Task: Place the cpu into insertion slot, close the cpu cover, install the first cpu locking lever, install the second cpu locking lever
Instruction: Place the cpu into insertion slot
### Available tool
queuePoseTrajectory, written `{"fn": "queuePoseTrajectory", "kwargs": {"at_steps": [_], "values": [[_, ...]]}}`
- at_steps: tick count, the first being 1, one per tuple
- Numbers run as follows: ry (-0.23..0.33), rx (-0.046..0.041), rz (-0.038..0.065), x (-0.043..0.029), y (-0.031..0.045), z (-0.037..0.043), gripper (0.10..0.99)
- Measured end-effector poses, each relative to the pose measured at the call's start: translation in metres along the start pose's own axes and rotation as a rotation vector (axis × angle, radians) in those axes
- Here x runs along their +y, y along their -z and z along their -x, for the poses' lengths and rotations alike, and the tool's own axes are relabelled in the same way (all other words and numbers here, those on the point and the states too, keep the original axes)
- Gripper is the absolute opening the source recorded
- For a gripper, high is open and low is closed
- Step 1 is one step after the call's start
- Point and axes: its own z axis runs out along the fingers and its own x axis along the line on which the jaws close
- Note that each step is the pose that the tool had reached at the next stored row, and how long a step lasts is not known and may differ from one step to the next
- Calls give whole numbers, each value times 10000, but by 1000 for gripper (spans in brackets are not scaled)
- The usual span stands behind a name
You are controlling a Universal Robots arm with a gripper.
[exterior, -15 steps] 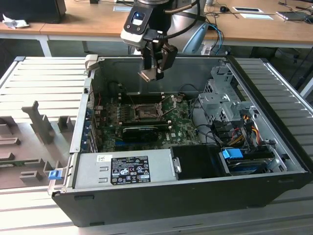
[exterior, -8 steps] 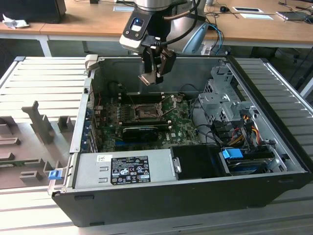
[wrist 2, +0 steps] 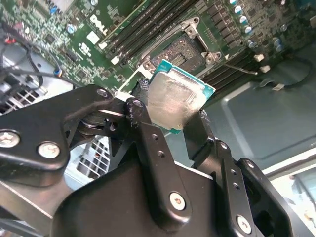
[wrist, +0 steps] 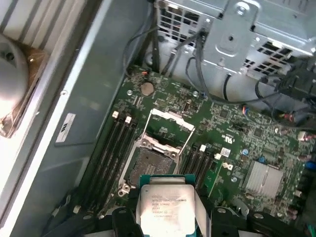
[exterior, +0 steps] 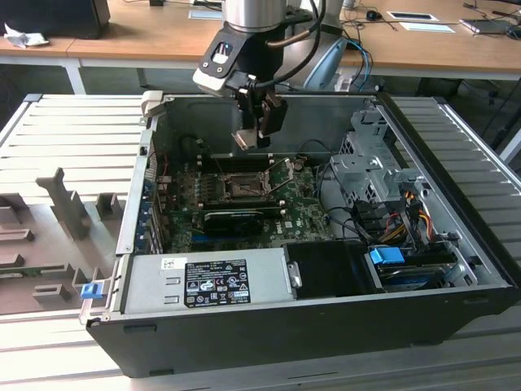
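My gripper (exterior: 257,130) hangs over the open computer case, shut on the cpu (exterior: 247,140), a small square chip with a silver-grey top. In both wrist views the cpu (wrist 2: 175,101) (wrist: 165,205) sits pinched by its edges between the two black fingers (wrist 2: 141,98). The insertion slot (wrist: 148,165) (wrist 2: 185,49) lies bare below the chip on the green motherboard (exterior: 303,216), a dark square socket with a silvery rim (exterior: 242,189). The cpu cover (wrist: 171,120) stands tilted up and open at the socket's right edge in the exterior view, with thin wire levers raised beside it.
Black memory slots (wrist: 116,148) flank the socket. A black card (exterior: 240,220) lies just in front of it, and a grey power supply (exterior: 212,281) fills the case front. A metal drive cage (exterior: 366,171) and loose cables (exterior: 399,212) crowd the exterior view's right.
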Motion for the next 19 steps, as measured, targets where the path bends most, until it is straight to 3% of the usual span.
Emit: {"fn": "queuePoseTrajectory", "kwargs": {"at_steps": [4,13,19], "values": [[-1020,-89,23,-6,-70,1,529],[-2755,-241,62,-15,-170,4,529],[-3027,-266,69,-19,-221,5,529]]}}
